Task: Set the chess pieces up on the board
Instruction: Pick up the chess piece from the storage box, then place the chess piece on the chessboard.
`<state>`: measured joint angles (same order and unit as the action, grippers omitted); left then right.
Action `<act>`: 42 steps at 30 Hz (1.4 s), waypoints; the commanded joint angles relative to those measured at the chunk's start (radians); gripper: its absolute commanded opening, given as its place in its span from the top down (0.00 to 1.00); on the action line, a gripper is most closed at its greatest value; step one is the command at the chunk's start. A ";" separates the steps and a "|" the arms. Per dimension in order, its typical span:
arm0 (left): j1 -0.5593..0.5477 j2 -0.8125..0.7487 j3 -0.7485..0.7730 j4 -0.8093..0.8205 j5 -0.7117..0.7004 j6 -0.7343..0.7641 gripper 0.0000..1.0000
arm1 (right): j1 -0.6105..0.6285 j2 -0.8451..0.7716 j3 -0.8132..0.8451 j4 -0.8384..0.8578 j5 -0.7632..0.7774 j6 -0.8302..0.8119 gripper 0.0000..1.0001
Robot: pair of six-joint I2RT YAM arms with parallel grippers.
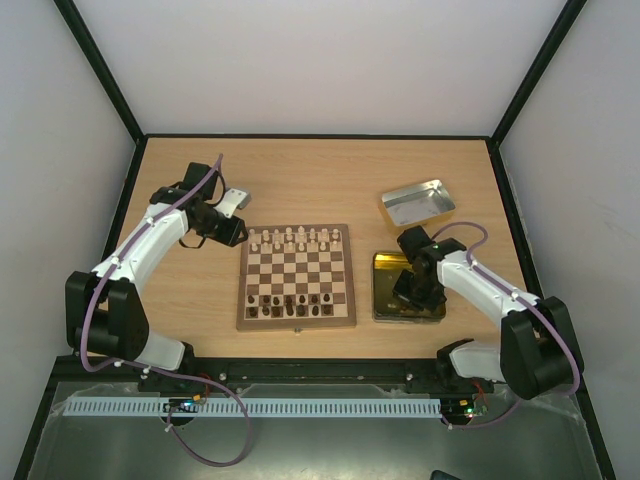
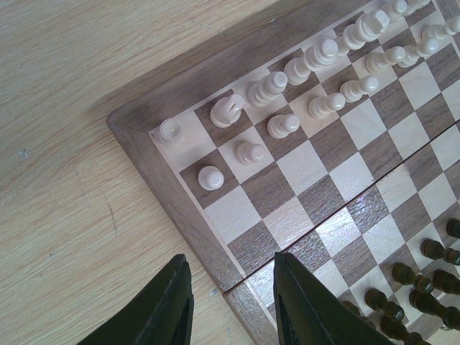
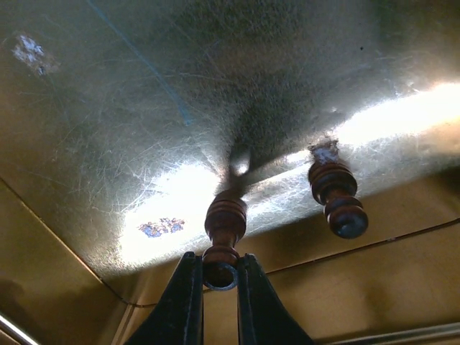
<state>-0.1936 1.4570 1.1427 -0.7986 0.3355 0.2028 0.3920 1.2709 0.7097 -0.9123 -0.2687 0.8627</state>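
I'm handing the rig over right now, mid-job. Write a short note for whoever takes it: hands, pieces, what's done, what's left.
Left hand: open, empty, above the board's left edge.
Right hand: shut on a dark piece inside the gold tin.
A second dark piece lies beside it in the tin.
Done: cream pieces lined up on the far two rows; dark ones on the near rows.
Left: carry these two dark pieces over to the board.

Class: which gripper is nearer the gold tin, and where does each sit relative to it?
Right. The right gripper is inside the gold tin, closed on a dark chess piece; the left gripper is beyond the chessboard, over its left edge.
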 commanded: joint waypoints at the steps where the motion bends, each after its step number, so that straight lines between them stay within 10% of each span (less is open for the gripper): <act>1: -0.004 0.014 0.017 -0.008 -0.004 0.012 0.67 | -0.005 0.001 0.058 -0.047 0.067 -0.014 0.98; 24: -0.009 0.019 0.022 -0.010 -0.007 0.010 0.67 | 0.009 0.002 0.215 -0.128 0.061 -0.065 0.98; 42: -0.010 0.003 0.019 -0.010 -0.013 0.009 0.67 | 0.398 0.119 0.392 -0.120 -0.034 0.085 0.98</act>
<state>-0.1982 1.4693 1.1439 -0.7986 0.3283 0.2024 0.7258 1.3643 1.0702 -1.0214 -0.2741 0.9012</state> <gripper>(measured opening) 0.326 0.052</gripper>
